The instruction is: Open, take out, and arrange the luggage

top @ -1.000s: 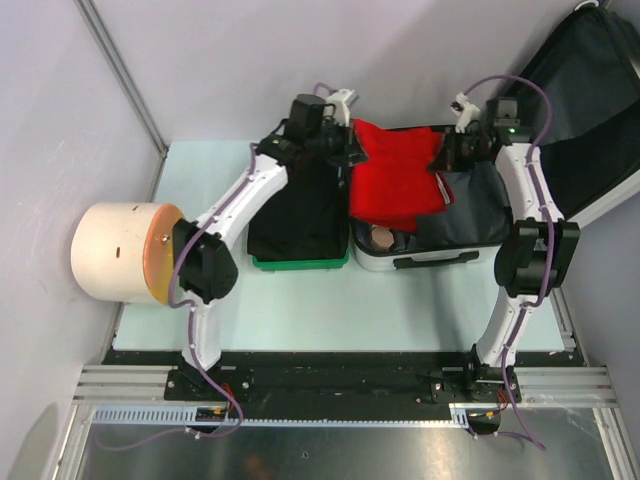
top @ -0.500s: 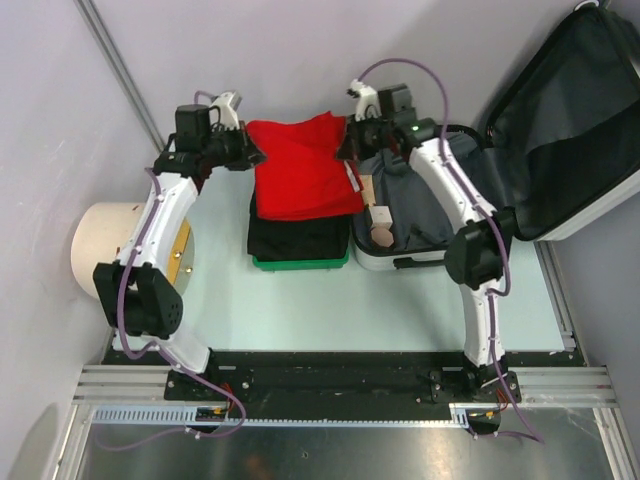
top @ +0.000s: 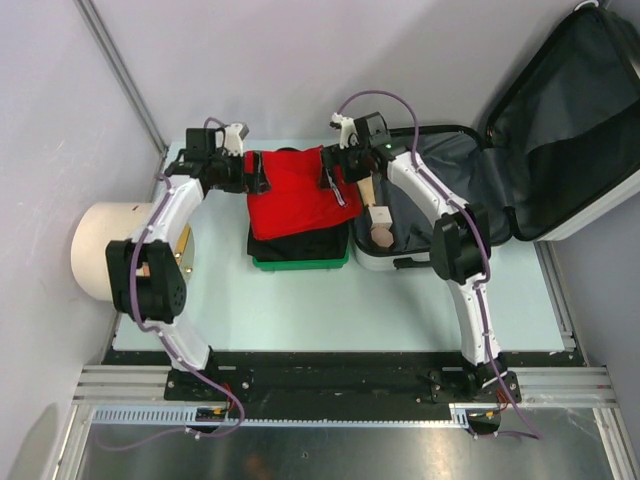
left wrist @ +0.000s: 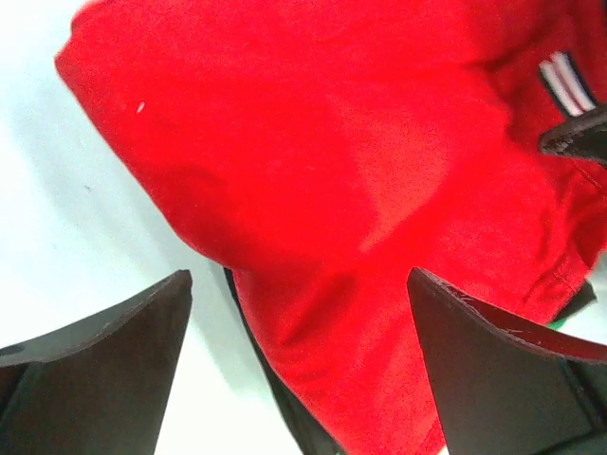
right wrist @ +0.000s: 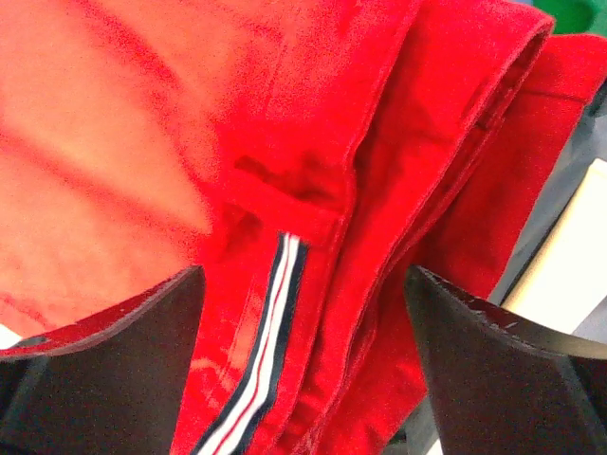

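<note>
Both left gripper (top: 251, 179) and right gripper (top: 329, 178) gape over red cloth (top: 295, 198) on the tray (top: 300, 264), so next I reach for the cloth's front edge with the left gripper.

Luggage (top: 565, 130) open at right, lid tilted back.

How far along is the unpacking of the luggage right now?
Done: the luggage is open, its lid leaning back, and a red garment lies on a black garment in the green tray. In hand: the left claw and right claw stand open at the red garment's two ends, gripping nothing. Left: small items, a pale box among them, lie in the case, not yet taken out.
</note>
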